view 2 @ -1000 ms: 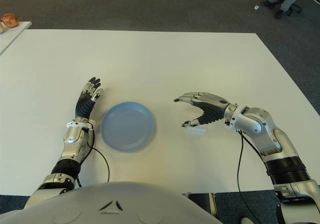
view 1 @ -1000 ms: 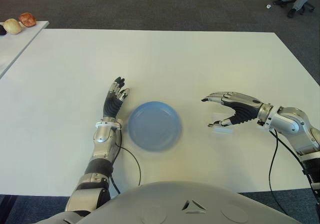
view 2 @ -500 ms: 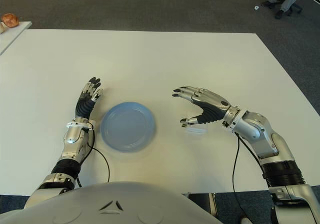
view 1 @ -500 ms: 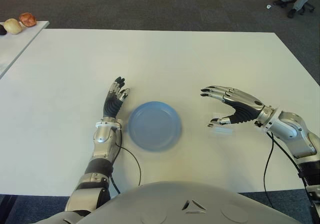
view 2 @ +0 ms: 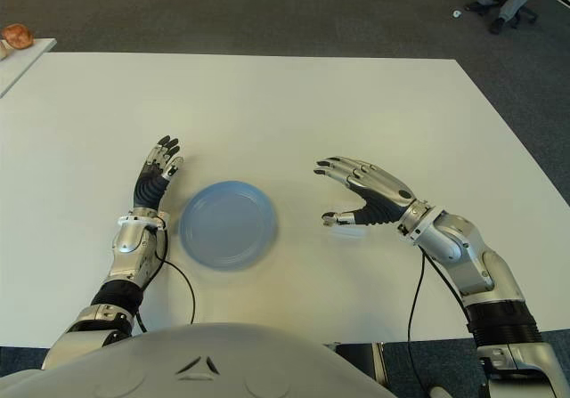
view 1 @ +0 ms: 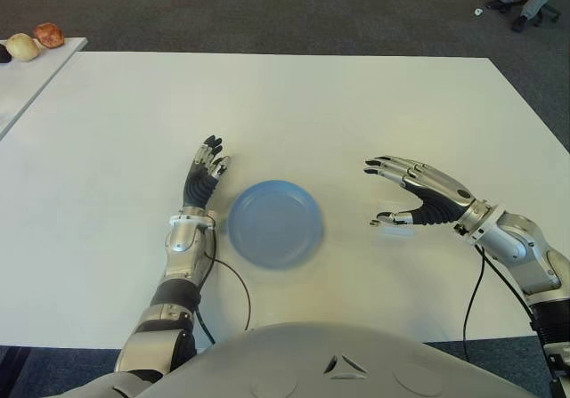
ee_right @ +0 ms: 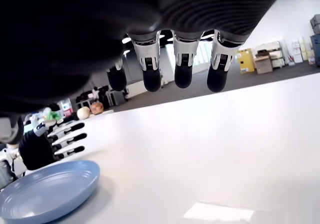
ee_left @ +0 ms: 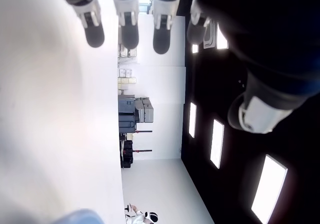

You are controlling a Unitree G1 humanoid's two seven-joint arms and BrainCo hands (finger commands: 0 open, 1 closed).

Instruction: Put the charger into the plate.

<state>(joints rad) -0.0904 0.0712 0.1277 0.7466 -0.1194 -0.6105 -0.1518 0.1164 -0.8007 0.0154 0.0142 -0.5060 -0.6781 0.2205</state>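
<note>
One white charger [view 1: 394, 218] lies flat on the table [view 1: 294, 95], well right of the empty blue plate [view 1: 274, 223]. Right hand [view 1: 419, 196] arches over it, fingers spread, poised to grasp. Left hand [view 1: 204, 177], open, shows left of the plate.

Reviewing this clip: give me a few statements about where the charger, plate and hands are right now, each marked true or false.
1. The charger lies on the table, outside the plate. True.
2. The right hand grips the charger. False: its fingers are spread above it, holding nothing.
3. The plate holds nothing. True.
4. The left hand holds the plate. False: it shows open on the plate's left side, apart from it.
5. The charger is on the plate's left. False: it is on its right.
</note>
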